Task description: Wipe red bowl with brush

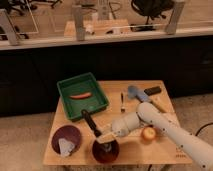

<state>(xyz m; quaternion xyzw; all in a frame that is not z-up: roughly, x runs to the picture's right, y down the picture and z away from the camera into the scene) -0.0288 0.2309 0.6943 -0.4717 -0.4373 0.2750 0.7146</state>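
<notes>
On the front edge of the pale wooden worktop [165,105] sits the round, shiny red-brown bowl [105,150], right beside the dark purple bowl [66,137] that has a pale scrap in it. My pincer [111,132] hangs just over the red bowl's back rim, and it is closed tight on the long brush with the black handle and the pale tan head [95,128]. The black handle sticks up and back toward the green plastic tray [67,86], and the tan head points down into the red bowl. I think I am in the middle of the wiping. To do it well, I should keep the tan head pressed softly on the inside of the bowl and slide it round and round, not just poke one spot. I should not push too hard, or the bowl may scoot off the front edge or bump the purple bowl. I should keep my squeeze on the handle firm so the brush does not twist. The small round orange fruit [148,133] lies close by my arm, so my strokes should stay small.
</notes>
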